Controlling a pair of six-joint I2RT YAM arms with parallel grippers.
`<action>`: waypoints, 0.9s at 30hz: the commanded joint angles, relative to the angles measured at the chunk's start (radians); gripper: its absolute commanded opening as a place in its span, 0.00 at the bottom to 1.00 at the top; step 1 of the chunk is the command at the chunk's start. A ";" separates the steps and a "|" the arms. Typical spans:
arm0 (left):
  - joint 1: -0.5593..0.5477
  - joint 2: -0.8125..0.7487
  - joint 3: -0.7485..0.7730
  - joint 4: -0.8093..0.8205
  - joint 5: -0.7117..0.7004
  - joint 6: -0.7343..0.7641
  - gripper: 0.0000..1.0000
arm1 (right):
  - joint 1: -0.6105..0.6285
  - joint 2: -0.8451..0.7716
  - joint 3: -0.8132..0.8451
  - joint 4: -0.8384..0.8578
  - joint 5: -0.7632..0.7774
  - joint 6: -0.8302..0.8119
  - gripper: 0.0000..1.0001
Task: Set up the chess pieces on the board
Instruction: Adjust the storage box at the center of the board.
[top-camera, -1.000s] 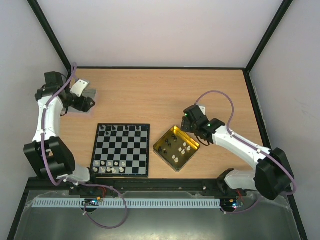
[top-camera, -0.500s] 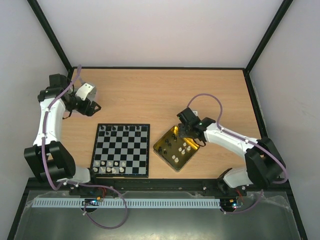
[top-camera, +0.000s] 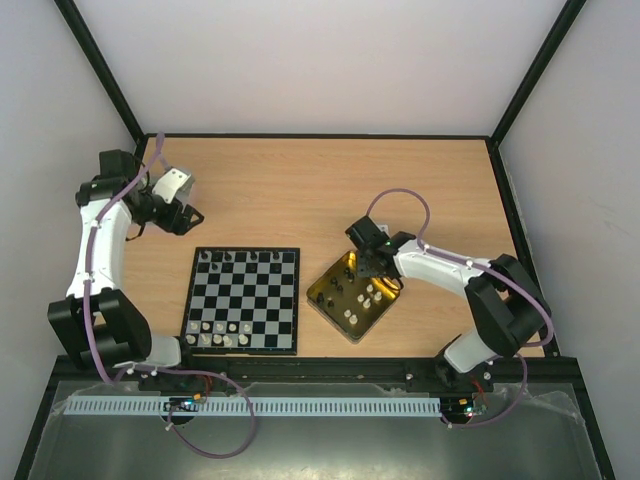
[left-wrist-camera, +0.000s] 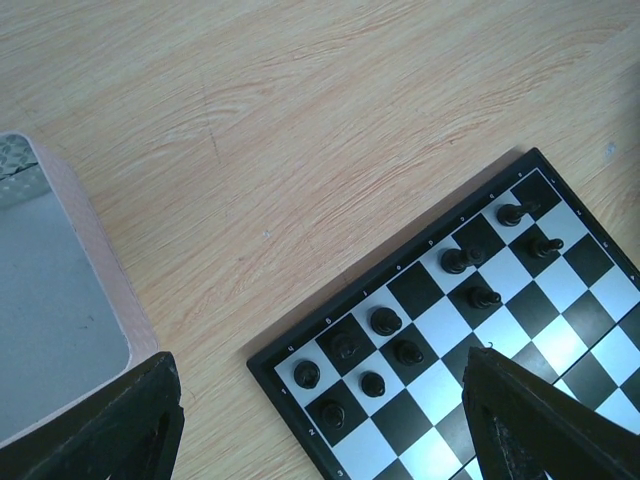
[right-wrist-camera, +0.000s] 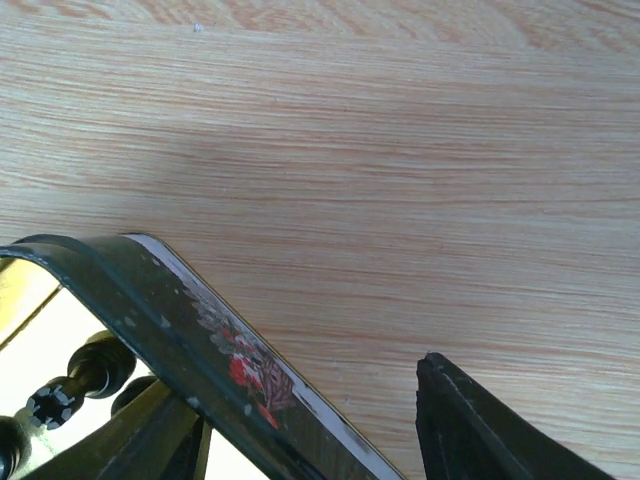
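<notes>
Chess pieces (top-camera: 365, 298): a loose mix of black and cream ones lies in the gold tray; more black ones stand on the board's far rows and cream ones on its near rows.
Board (top-camera: 242, 300): flat on the tabletop (top-camera: 320, 180), in front of my left base.
Gold tray (top-camera: 325, 275): just right of the board, turned cornerwise.
My right fingers (right-wrist-camera: 480, 430): parted, straddling the tray's far rim, one inside and one outside; grasping nothing.
My left fingers (left-wrist-camera: 530, 420): spread wide and empty, above the tabletop off the board's far left corner.
Grey tin (left-wrist-camera: 110, 290): beside my left fingers.
</notes>
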 joint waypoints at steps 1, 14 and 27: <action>-0.003 -0.039 -0.014 -0.017 0.029 0.004 0.77 | 0.006 0.024 0.039 0.014 0.053 0.004 0.52; -0.009 -0.056 -0.028 -0.008 0.041 -0.018 0.78 | -0.029 0.058 0.033 0.025 0.119 0.059 0.45; -0.012 -0.084 -0.061 0.008 0.040 -0.028 0.78 | -0.150 0.006 -0.046 0.057 0.109 0.096 0.45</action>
